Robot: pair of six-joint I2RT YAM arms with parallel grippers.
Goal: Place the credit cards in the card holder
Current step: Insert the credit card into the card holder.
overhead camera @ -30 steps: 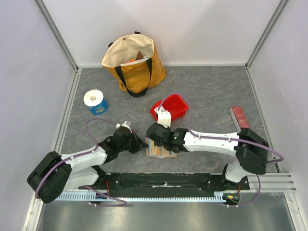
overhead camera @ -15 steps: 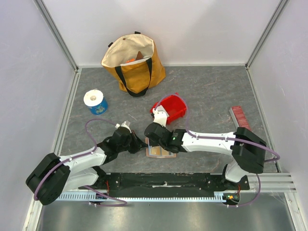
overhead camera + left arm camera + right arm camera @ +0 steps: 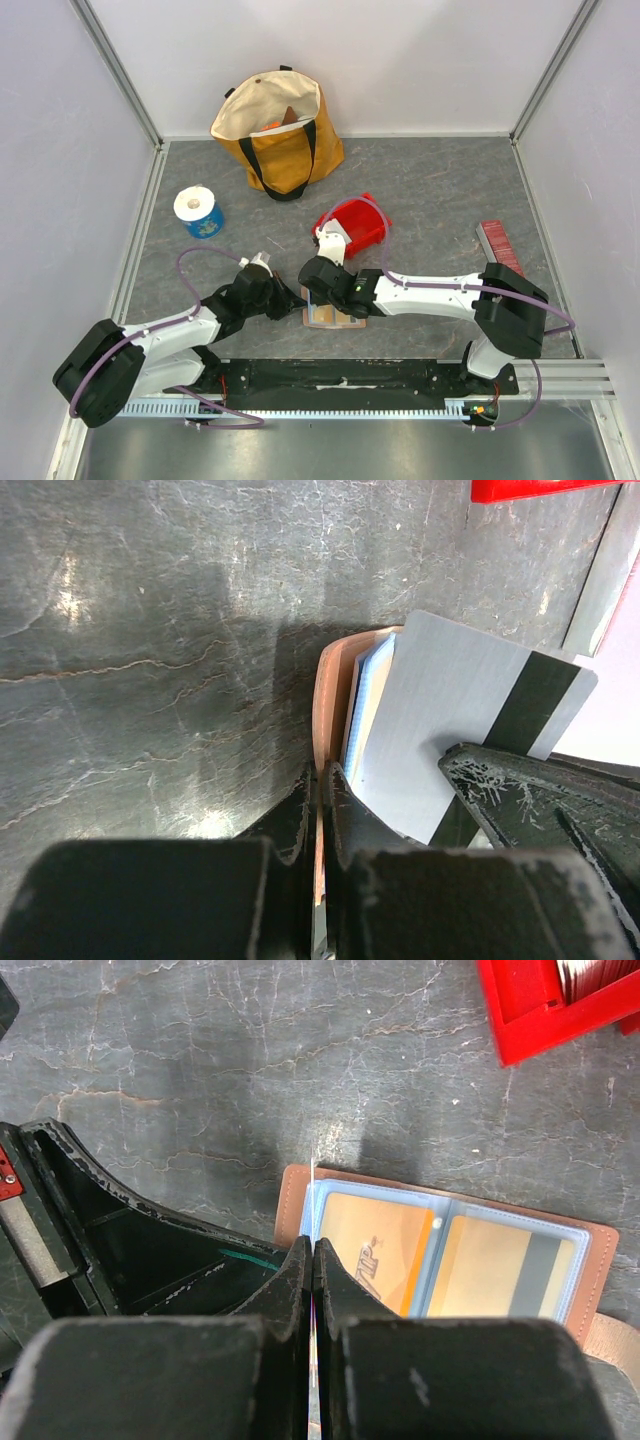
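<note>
The tan card holder [image 3: 335, 318] lies open near the table's front edge. Its clear sleeves hold two yellowish cards [image 3: 380, 1250]. My left gripper [image 3: 293, 300] is shut on the holder's left leather flap [image 3: 328, 695] and holds that edge up. My right gripper [image 3: 318, 285] is shut on a white card with a black stripe [image 3: 450, 720]. The card stands on edge over the holder's left sleeve, and the right wrist view shows it only as a thin line [image 3: 313, 1175]. A light blue sleeve edge [image 3: 372, 695] shows beside the card.
A red plastic bin [image 3: 352, 225] stands just behind the holder. A yellow tote bag [image 3: 280, 125] is at the back, a blue-and-white roll [image 3: 198, 212] at the left, and a dark-red ribbed bar [image 3: 497, 245] at the right.
My right gripper has shifted a little to the left with the card, closer to the holder's left edge and my left gripper. The left arm has stayed put.
</note>
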